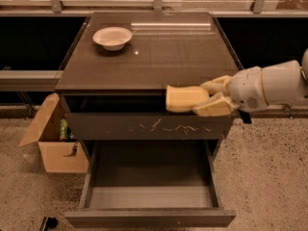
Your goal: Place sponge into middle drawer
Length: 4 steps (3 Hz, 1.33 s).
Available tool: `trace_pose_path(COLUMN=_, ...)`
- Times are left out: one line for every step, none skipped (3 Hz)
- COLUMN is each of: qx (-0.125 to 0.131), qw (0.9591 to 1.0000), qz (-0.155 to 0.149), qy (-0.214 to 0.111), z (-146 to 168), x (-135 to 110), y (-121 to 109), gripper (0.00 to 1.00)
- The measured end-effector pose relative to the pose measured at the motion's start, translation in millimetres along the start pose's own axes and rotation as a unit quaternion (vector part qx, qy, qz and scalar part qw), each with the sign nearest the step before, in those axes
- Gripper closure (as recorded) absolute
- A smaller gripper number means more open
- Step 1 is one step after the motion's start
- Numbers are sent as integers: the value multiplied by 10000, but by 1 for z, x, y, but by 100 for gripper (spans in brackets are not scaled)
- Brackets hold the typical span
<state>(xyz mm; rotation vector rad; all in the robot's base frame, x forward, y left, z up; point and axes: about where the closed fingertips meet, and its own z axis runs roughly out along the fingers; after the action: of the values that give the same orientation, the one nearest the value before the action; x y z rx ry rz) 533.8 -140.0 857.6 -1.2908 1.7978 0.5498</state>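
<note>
The pale yellow sponge (184, 98) is held in my gripper (211, 97), whose yellowish fingers (215, 107) are shut on its right end. The white arm reaches in from the right. The sponge hangs in the air at the front edge of the cabinet top (183, 52), just above the scratched drawer front (149, 126). The middle drawer (149, 218) is below that, pulled far out toward me, with a plain front panel and a bare grey floor. The sponge is above and behind that drawer's open space.
A white bowl (112, 36) stands at the back left of the cabinet top. An open cardboard box (53, 141) with items inside sits on the floor left of the cabinet. Dark shelves flank the cabinet on both sides.
</note>
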Motion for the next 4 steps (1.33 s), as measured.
trace_pose_path(qx=1, qw=9994, qz=344, qy=89, z=5, x=49, y=28, gripper=100)
trace_pose_path(qx=1, qw=9994, qz=344, qy=89, z=5, x=49, y=28, gripper=100)
trace_pose_path(qx=-87, qw=9996, qz=171, qy=194, z=12, x=68, y=35, gripper=100)
trace_pose_path(qx=-212, qw=9993, qz=222, qy=189, z=27, x=131, y=49, gripper=100)
